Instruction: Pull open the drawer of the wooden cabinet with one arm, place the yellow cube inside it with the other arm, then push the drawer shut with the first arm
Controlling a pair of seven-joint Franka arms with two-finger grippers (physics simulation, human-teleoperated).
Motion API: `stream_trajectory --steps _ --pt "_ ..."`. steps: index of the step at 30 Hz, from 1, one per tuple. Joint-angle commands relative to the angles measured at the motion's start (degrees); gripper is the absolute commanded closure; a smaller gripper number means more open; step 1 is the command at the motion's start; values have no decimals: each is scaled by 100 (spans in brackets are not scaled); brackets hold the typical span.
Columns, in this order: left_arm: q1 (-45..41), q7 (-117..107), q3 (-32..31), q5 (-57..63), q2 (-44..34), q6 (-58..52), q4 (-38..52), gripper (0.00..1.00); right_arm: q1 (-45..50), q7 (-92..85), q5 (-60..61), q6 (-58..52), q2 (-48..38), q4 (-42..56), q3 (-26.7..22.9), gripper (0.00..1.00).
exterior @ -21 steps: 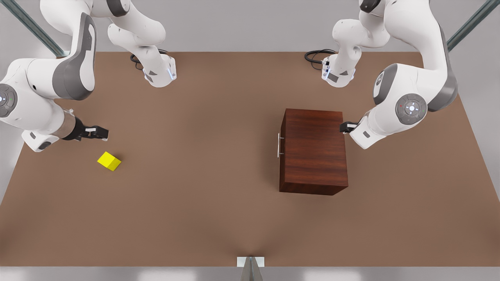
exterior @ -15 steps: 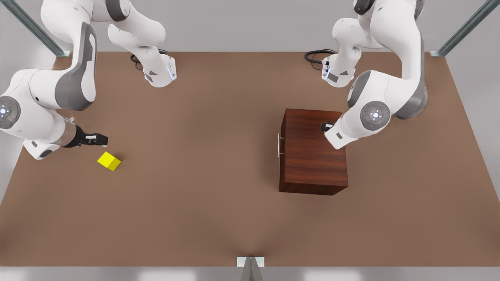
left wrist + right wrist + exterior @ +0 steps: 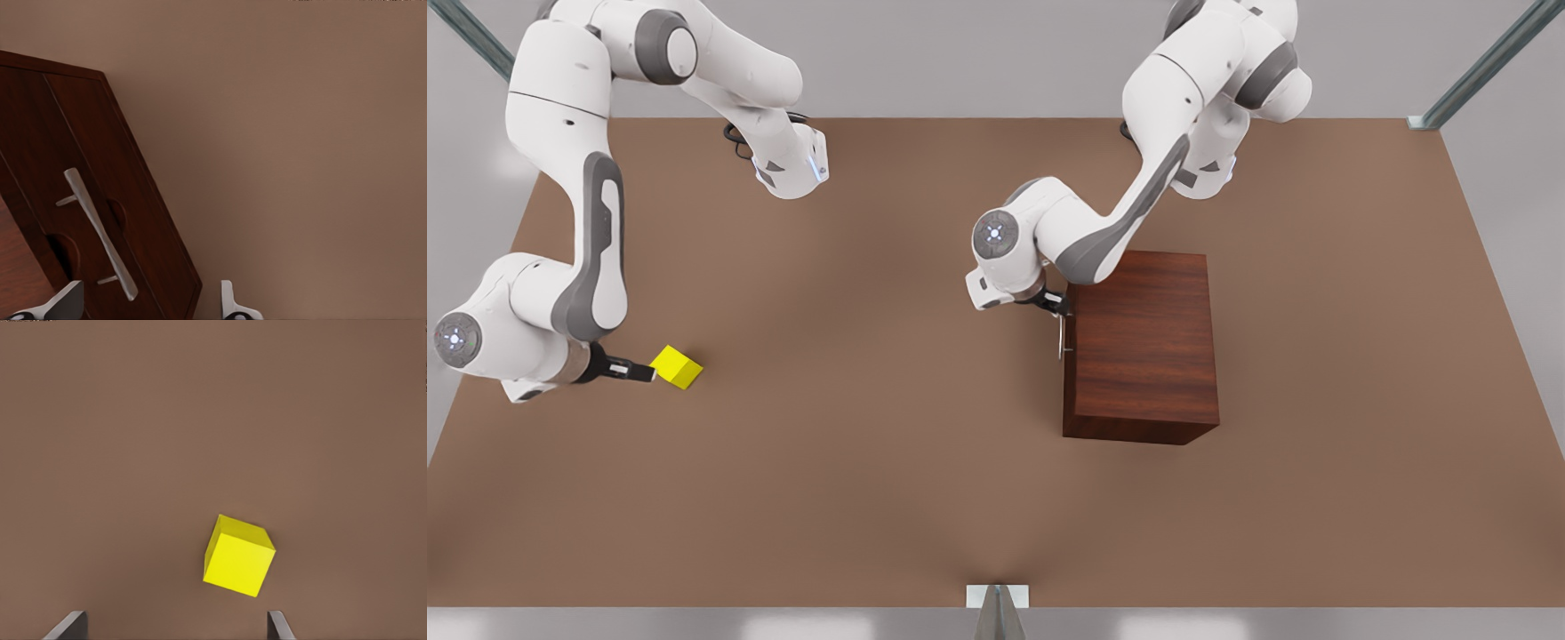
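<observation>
Drawer (image 3: pixel 100 220) is sitting closed in the wooden cabinet (image 3: pixel 1143 347); nothing is done yet. Left gripper (image 3: pixel 150 303) is hovering spread and empty by the cabinet's handle (image 3: pixel 100 233). Yellow cube (image 3: pixel 238 555) is lying well apart from the cabinet, right gripper (image 3: pixel 177 627) gaping empty beside it.

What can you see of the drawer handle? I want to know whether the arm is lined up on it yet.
The drawer handle is a thin, silver, metallic-looking bar held off the drawer's dark wood front panel by two short posts. In the front view it runs along the cabinet's face toward the front view's left, and the drawer looks shut. The left gripper is open right by it, one fingertip on each side of the bar's near end; nothing visibly touches the bar.
</observation>
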Motion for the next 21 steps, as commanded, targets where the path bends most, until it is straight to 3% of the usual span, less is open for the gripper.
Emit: stream_trajectory --steps 1,13,21 --pt "-147 -2134 2 82 118 483 -16 0 -38 145 21 1214 -116 -365 -9 0" --pt "-210 -2856 20 732 443 79 371 0 -161 769 12 2727 -213 -1745 -18 0" --pt "-104 -2847 29 768 522 -150 336 0 -170 664 -40 2595 25 -1833 -18 0"
